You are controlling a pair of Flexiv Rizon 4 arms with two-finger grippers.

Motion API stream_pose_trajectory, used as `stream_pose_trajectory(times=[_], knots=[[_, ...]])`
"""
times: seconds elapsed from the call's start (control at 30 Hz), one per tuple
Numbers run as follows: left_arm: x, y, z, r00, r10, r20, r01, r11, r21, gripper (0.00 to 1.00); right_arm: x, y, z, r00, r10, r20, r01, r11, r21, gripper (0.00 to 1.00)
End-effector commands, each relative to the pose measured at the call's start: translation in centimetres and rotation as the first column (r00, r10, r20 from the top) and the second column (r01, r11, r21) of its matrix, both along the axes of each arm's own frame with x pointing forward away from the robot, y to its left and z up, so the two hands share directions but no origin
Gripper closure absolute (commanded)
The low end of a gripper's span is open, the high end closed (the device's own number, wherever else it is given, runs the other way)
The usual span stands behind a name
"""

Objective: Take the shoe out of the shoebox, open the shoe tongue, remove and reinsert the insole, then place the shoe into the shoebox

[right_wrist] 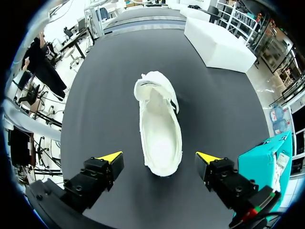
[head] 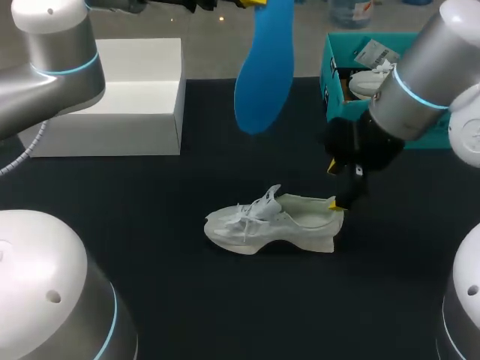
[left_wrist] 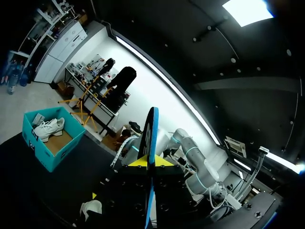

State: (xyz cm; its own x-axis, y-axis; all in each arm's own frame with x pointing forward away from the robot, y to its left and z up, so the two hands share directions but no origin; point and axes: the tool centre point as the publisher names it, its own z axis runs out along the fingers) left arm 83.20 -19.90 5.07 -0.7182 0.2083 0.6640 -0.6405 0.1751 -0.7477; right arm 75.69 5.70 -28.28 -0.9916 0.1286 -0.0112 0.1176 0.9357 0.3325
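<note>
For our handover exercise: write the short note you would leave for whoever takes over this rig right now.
Left gripper: shut on the blue insole, held high above the table.
Right gripper: open, at the heel of the white shoe.
The shoe lies on the table, out of the teal shoebox, which holds a second shoe.
Done: shoe out, insole out.
Left: reinsert the insole, box the shoe.

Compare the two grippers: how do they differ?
The left gripper is shut on the insole, the right gripper open and empty. The left is high above the table; the right sits low at the shoe heel. Both have yellow tips.
</note>
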Motion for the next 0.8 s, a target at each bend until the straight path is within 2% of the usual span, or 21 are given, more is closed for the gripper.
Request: stream_pose_trajectory(times=[0.03,0.17,0.43,0.8], knots=[[0.0,0.0,0.0,1.0,-0.001,0.0,0.001,1.0,0.0,1.0,2.1,3.0,-2.6,1.0,-0.008,-0.022,0.008,0.999,-0.035,0.0],[0.0,0.0,0.0,1.0,-0.001,0.0,0.001,1.0,0.0,1.0,2.6,3.6,-3.9,1.0,-0.02,-0.017,0.019,0.999,-0.041,0.0],[0.0,0.0,0.0,1.0,-0.001,0.0,0.001,1.0,0.0,1.0,3.0,3.0,-6.0,0.999,-0.036,0.017,0.037,0.997,-0.067,0.0],[0.0,0.0,0.0,1.0,-0.001,0.0,0.001,1.0,0.0,1.0,5.1,2.2,-9.4,0.999,-0.034,0.02,0.035,0.997,-0.074,0.0]])
